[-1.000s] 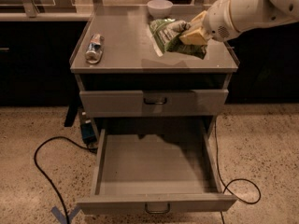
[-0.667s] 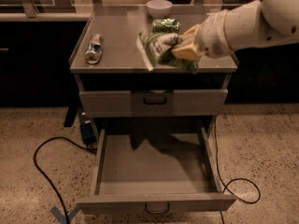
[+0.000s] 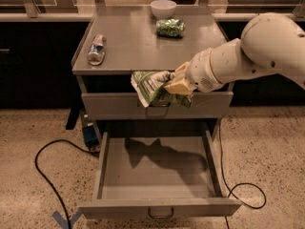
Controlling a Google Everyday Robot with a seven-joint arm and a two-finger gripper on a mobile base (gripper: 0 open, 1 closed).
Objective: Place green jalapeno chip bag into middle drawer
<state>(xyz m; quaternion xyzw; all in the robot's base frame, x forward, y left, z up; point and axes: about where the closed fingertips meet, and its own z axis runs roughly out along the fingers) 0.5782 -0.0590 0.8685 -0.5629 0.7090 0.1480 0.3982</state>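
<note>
My gripper (image 3: 175, 84) is shut on the green jalapeno chip bag (image 3: 151, 86), a crumpled green foil bag with a pale label panel. It holds the bag in the air in front of the closed upper drawer, just past the cabinet top's front edge. The middle drawer (image 3: 159, 173), the lowest grey one with a small dark loop handle (image 3: 160, 214), is pulled fully open below the bag and holds nothing. The bag's shadow falls on the drawer floor.
On the grey cabinet top (image 3: 138, 42) lie a can at the left, a green can on its side and a white bowl (image 3: 163, 7) at the back. A black cable (image 3: 47, 175) loops on the floor at the left, another (image 3: 245, 194) at the right.
The gripper has carried the chip bag from above the cabinet top forward and down, past the front edge, to above the open drawer.
</note>
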